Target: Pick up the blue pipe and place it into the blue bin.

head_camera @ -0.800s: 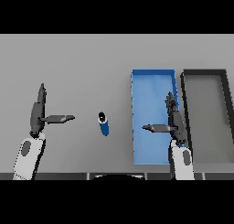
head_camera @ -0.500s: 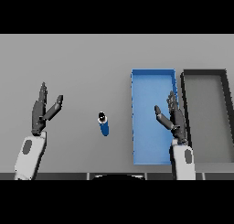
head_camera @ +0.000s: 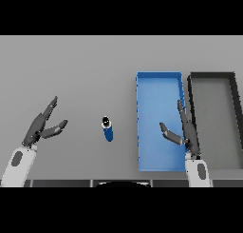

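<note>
Both hands, left hand (head_camera: 42, 126) and right hand (head_camera: 182, 132), spread open, holding nothing.

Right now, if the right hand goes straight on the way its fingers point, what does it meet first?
The right hand points up the view along the blue bin's right wall. It would probably meet no object, only passing over the bin; its height is unclear.

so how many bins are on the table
2: the blue bin right of the pipe, and a black bin beside it at far right. None looks hidden.
</note>
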You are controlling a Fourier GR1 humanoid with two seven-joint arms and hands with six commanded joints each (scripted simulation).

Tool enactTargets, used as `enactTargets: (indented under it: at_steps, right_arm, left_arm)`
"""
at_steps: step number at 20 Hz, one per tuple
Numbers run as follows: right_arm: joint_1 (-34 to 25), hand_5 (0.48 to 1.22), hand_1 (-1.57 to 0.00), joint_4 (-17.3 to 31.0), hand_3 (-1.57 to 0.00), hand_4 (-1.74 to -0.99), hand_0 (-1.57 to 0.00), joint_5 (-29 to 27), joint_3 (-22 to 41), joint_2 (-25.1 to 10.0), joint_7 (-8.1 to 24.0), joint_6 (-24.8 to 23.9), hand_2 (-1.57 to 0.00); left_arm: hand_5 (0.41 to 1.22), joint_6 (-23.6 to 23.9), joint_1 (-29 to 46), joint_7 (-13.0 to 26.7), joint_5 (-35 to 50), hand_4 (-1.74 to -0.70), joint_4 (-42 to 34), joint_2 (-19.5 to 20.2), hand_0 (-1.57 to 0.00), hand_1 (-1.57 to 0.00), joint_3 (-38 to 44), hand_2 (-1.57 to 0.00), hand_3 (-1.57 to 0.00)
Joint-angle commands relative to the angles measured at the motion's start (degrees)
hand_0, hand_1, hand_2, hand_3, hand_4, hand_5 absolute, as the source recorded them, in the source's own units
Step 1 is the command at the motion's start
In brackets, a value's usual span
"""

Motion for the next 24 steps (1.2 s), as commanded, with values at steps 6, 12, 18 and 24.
enactTargets:
  at_steps: [6,12,18,24]
  right_arm:
    - [-0.8,0.616,0.0,0.6,0.0,-1.173,0.0,-0.5,-0.4,-0.8,-0.6,0.7,0.0]
    - [-0.4,0.615,0.0,0.1,0.0,-1.197,0.0,-0.4,-0.3,0.1,0.6,0.1,0.0]
    - [0.1,0.622,0.0,-0.2,0.0,-1.211,0.0,-0.9,-0.5,0.0,0.6,0.5,0.0]
    - [0.6,0.637,0.0,-0.5,0.0,-1.215,0.0,-0.8,-0.6,-0.3,-0.2,0.7,0.0]
  left_arm:
    - [0.51,-6.5,2.6,4.6,-0.8,-1.1,-7.4,1.4,0.0,0.0,-7.0,0.0,0.0]
    - [0.45,-6.3,1.7,8.4,-5.8,-1.14,-8.7,-3.2,0.0,0.0,-13.4,0.0,0.0]
    - [0.46,-4.7,-2.1,7.3,-9.0,-1.16,-3.3,-11.1,0.0,0.0,-16.5,0.0,0.0]
    - [0.448,-3.7,-6.9,7.1,-11.0,-1.1,3.4,-16.5,0.0,0.0,-17.3,0.0,0.0]
